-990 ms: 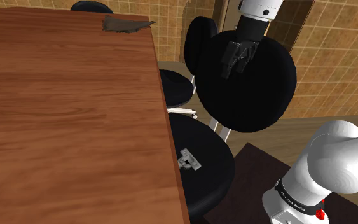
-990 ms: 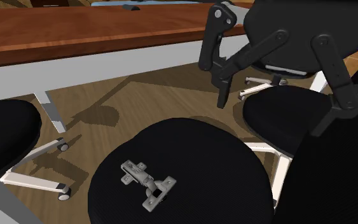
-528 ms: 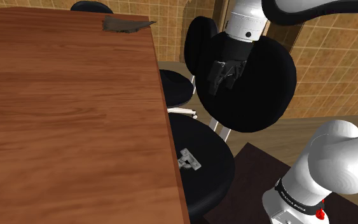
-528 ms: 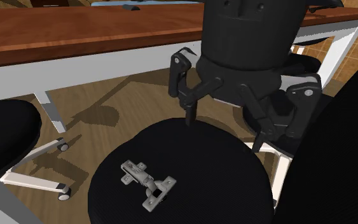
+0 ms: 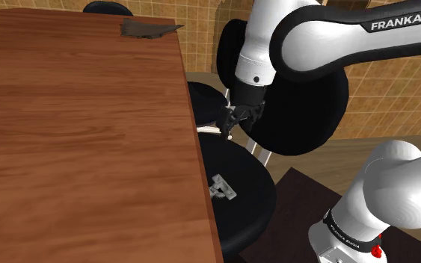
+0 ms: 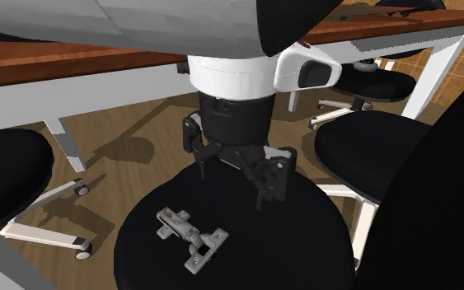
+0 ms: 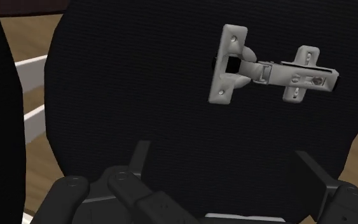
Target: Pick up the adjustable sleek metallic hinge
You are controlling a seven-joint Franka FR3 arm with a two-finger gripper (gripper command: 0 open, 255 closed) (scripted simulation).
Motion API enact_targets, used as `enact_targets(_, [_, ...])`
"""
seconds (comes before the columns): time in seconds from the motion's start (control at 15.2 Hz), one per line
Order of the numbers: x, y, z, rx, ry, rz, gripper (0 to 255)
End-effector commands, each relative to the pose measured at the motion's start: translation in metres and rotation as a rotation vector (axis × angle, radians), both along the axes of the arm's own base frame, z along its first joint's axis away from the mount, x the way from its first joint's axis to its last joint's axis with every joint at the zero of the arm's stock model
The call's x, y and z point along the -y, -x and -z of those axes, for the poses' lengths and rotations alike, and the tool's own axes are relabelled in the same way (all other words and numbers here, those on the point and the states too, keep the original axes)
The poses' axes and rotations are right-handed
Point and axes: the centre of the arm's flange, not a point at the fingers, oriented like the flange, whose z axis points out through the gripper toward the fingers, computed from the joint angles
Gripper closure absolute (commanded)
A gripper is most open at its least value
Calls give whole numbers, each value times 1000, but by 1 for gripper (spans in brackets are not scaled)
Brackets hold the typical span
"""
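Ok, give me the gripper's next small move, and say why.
Probably slide the gripper across above the seat until it is over the hinge, before lowering. The fingers stand open, but the hinge lies flat on the seat off to one side of them, toward the second exterior view's lower left, so a straight descent would likely miss it.
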Motion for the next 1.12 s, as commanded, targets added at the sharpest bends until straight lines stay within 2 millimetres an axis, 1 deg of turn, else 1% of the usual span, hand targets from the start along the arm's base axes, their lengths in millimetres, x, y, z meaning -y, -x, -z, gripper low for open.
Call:
enact_targets(0.0, [-18, -6, 23, -6, -7, 16, 0])
enact_targets(0.86, [-130, -38, 145, -52, -48, 107, 0])
enact_targets(0.92, [-131, -38, 145, -53, -48, 107, 0])
enact_targets(1.06, [-131, -38, 156, -53, -48, 107, 0])
